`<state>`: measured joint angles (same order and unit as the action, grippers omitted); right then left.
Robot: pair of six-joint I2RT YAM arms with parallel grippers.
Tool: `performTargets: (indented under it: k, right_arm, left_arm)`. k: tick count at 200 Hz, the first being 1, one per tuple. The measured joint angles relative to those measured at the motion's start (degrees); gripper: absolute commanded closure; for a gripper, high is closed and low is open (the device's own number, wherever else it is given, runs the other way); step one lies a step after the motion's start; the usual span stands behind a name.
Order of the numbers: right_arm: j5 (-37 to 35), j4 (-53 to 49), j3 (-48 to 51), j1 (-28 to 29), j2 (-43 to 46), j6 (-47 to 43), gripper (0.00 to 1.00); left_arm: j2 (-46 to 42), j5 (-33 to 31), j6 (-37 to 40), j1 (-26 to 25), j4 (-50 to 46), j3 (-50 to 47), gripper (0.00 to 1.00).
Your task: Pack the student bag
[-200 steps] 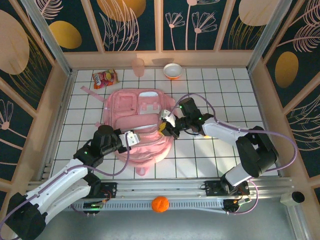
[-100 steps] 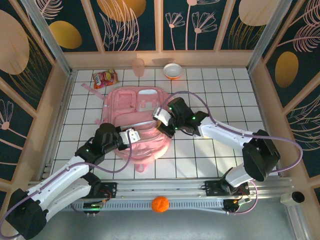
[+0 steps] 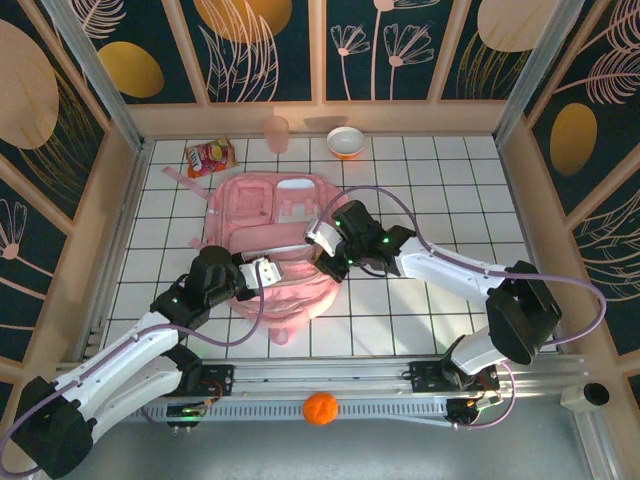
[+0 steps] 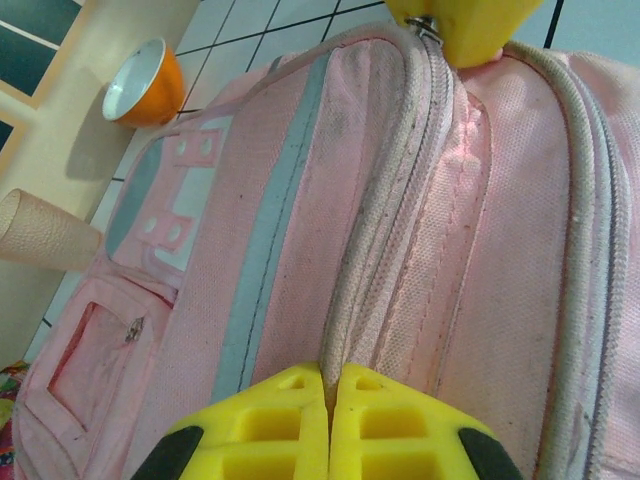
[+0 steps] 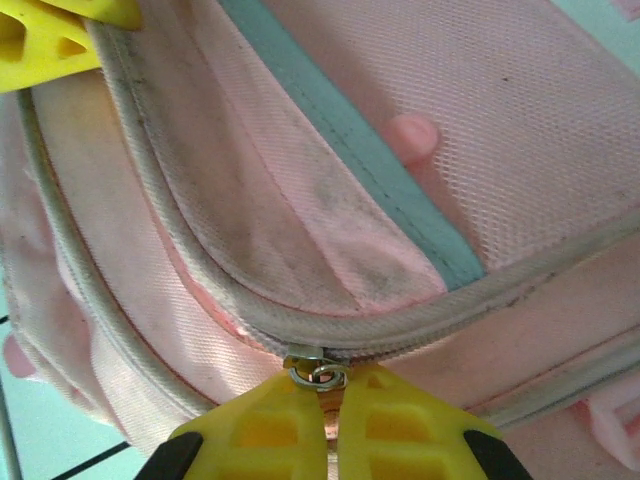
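student bag (image 3: 275,235): lying flat, near side of bowl (image 3: 345,142) | my right gripper (image 5: 330,400): clamped on zip pull (image 5: 318,372) | my left gripper (image 4: 328,378): pinched on zip trim (image 4: 350,290), end farthest from bowl | risk: an off-line tug could slip the pull free or bunch the fabric

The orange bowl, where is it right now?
In the top view the orange bowl sits at the far edge of the table, just right of the pink cup and beyond the student bag.

The student bag (image 3: 262,200) lies on the table (image 3: 450,190), with a bowl (image 3: 345,141), cup (image 3: 277,133) and snack packet (image 3: 210,157) behind it.
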<state>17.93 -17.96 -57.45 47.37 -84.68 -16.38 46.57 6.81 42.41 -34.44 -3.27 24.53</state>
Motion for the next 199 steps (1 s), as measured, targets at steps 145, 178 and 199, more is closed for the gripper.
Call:
performTargets:
  k: [145,178,199]
  right_arm:
    - [-14.5,-13.8,-10.4,4.5,-2.1,12.9,0.97]
    - [-14.0,-15.1,-11.4,4.5,-2.6,15.4,0.97]
    - [-12.9,-14.2,-10.0,4.7,-2.2,17.0,0.95]
  left_arm:
    - [1.0,-0.3,2.2,-0.2,0.1,0.9,1.00]
    - [1.2,-0.3,2.4,-0.2,0.1,1.0,1.00]
    - [1.1,-0.3,2.4,-0.2,0.1,1.0,1.00]
